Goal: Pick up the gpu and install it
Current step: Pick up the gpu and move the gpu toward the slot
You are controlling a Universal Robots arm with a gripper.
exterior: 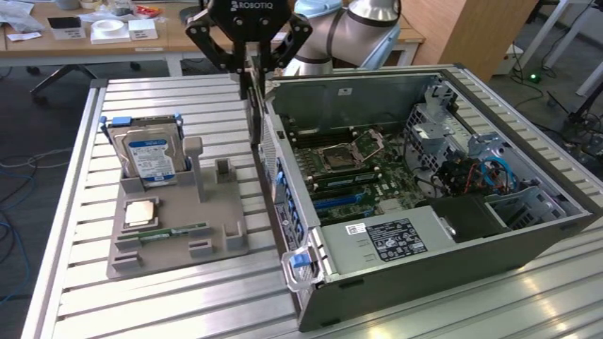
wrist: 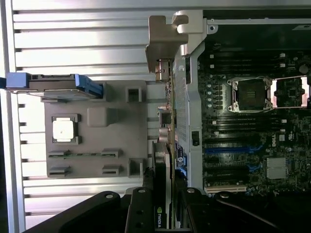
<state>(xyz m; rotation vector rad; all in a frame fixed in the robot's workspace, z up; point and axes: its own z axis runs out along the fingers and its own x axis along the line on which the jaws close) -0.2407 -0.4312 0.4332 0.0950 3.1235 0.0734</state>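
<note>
1. Transport looks like the step in hand: the gpu [exterior: 253, 113] is off the bench [exterior: 169, 311] and not yet in the computer case [exterior: 377, 275].
2. The end effector [exterior: 254, 67] is clenched on the gpu, with 1 finger [wrist: 141, 208] on each face of the card. The silvery bracket [wrist: 165, 39] is at the end away from the grip.
3. The card hangs upright and edge-on. It is just beside the case's side wall, over the gap between that wall and the grey parts holder [exterior: 179, 226]. It is not above the motherboard [exterior: 358, 169].
4. On the holder sit the hard drive [exterior: 151, 159], a CPU [exterior: 141, 212] and a memory stick [exterior: 174, 231], all apart from the card.
5. By my reading, seating the card calls for 3 things:
   - carrying it over the wall and inward until its lower edge runs parallel above a blue expansion slot [wrist: 228, 148];
   - pointing the bracket at the case's rear opening;
   - descending straight, without tilt.
6. The main risks I judge are the bracket catching on the case rim and the card slipping in the grip during the push. Whether the slot's retaining latch is free cannot be told.
</note>
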